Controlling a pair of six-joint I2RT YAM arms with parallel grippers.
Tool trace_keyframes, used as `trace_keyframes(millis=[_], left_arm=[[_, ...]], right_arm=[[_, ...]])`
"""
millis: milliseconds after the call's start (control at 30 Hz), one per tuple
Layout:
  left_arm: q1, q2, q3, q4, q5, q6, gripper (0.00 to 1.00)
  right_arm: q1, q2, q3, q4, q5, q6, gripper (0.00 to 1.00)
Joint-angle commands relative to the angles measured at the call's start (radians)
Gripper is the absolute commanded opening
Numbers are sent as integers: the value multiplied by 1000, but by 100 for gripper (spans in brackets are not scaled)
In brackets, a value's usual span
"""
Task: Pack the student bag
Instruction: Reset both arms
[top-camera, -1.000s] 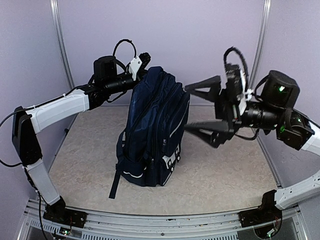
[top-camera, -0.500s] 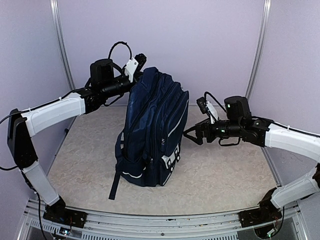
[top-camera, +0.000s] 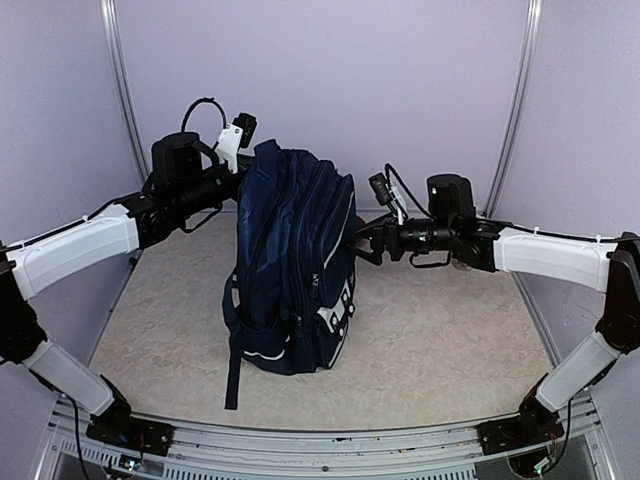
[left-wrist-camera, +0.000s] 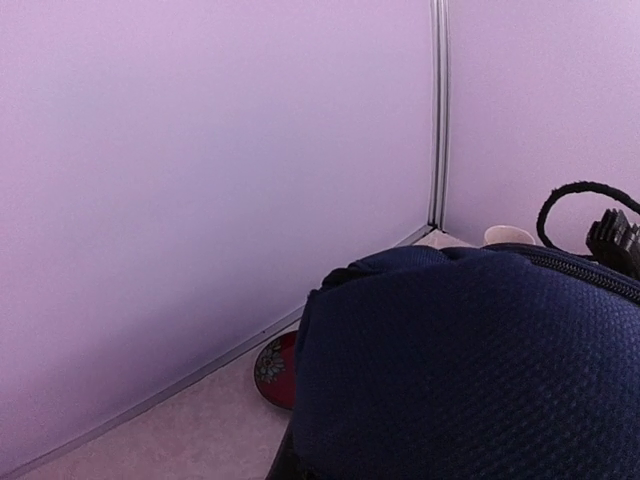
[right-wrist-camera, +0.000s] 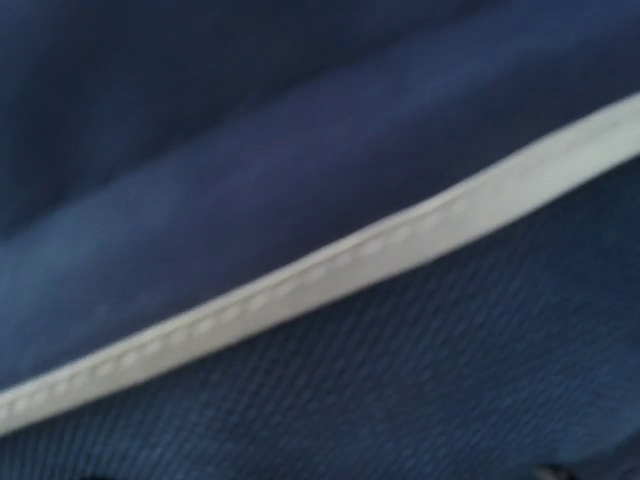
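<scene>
The student bag (top-camera: 290, 260), navy blue with thin white trim, stands upright mid-table and leans slightly. My left gripper (top-camera: 254, 158) sits at the bag's top rear corner, shut on the fabric there; its fingers are hidden behind the bag. The left wrist view shows the bag's top (left-wrist-camera: 470, 370) filling the lower right. My right gripper (top-camera: 364, 242) reaches in from the right with its fingers spread, pressed to the bag's front face. The right wrist view is filled with blurred navy fabric and a white trim line (right-wrist-camera: 330, 270); no fingers show there.
A red disc with a flower pattern (left-wrist-camera: 272, 368) lies on the table behind the bag, by the back wall. A dark strap (top-camera: 233, 375) trails from the bag toward the front edge. Purple walls and metal posts (top-camera: 517, 100) enclose the table.
The left arm has drawn the bag's top to the left, while the base stayed about in place. The right arm swung down and reached in until its gripper met the bag's front.
</scene>
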Motion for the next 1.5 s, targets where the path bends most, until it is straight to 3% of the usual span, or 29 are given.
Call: trace_keyframes(millis=[0, 67, 167, 300, 400, 600, 933, 1133, 1267, 1467], left_arm=[[-43, -43, -64, -141, -57, -75, 0], [-62, -65, -81, -148, -70, -76, 0], [-52, -81, -87, -153, -75, -74, 35], [-35, -91, -38, -253, -83, -48, 74], [-25, -126, -39, -299, -150, -23, 92], [34, -176, -57, -354, -209, -15, 99], [190, -224, -103, -367, -200, -49, 99], [343, -328, -232, -274, -205, -167, 99], [510, -424, -367, -195, -156, -238, 99], [622, -482, -507, -143, -177, -249, 99]], right_arm=[[-27, 34, 57, 22, -52, -9, 93], [-36, 39, 64, 19, -66, -6, 93], [-42, 43, 74, -2, -58, -7, 92], [-44, 21, 67, -40, -30, -29, 92], [-45, -17, 44, -42, -6, -37, 92], [-55, -84, 26, -99, 98, -56, 93], [-166, -208, -17, -198, 278, -2, 100], [-384, -366, -113, -276, 405, 86, 100], [-571, -497, -290, -202, 291, 178, 100], [-685, -526, -401, -247, 383, 262, 100]])
